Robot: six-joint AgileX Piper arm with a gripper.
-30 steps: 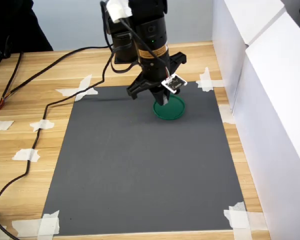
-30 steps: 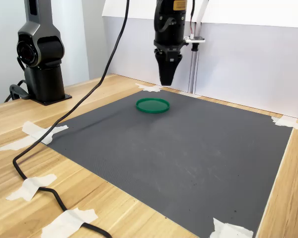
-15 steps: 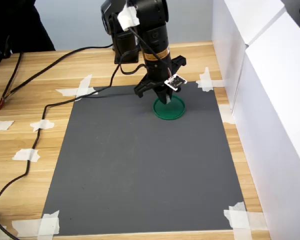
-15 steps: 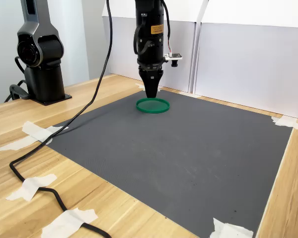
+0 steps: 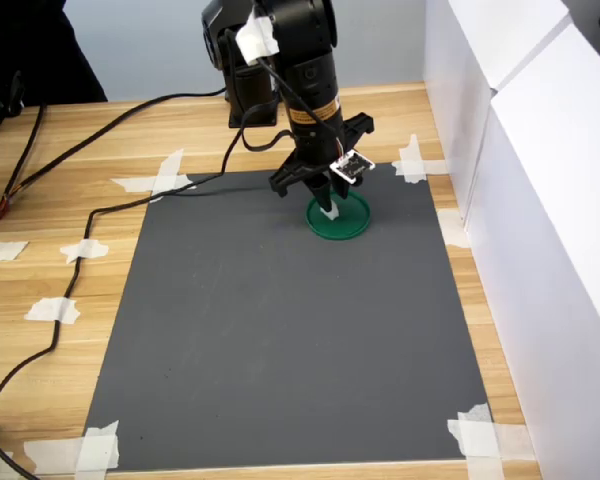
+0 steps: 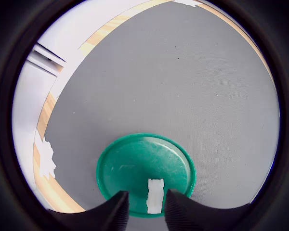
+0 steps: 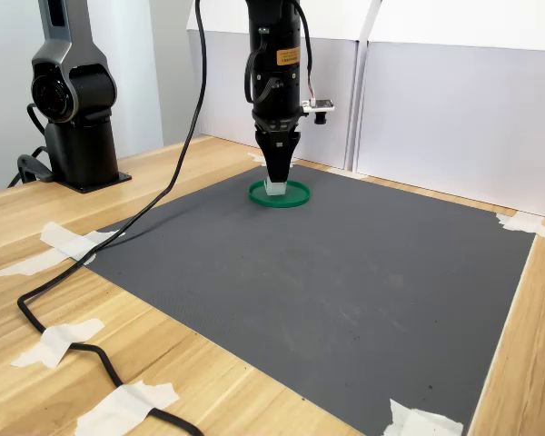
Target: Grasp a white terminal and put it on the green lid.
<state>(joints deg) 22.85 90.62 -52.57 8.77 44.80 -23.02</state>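
Observation:
The green lid (image 5: 352, 222) lies on the far part of the dark grey mat (image 5: 280, 330), also seen as the lid (image 7: 295, 193) in the second exterior view. The white terminal (image 6: 155, 196) rests flat on the lid (image 6: 135, 168) near its rim, between my two fingertips. My gripper (image 6: 147, 211) points straight down just over it, open, with a visible gap on one side of the piece. From outside, the gripper (image 5: 325, 200) (image 7: 276, 177) hovers low over the lid, and the terminal (image 5: 327, 211) (image 7: 274, 188) shows white under its tips.
White foam walls (image 5: 520, 200) stand along the first exterior view's right. A black cable (image 5: 100, 210) trails over the wooden table and the mat's corner. Tape scraps (image 5: 160, 178) hold the mat's corners. The arm's black base (image 7: 73, 100) stands at the second exterior view's left.
The gripper came down over the green lid from higher up and its fingers have parted. The white terminal now shows lying on the lid beneath the tips.

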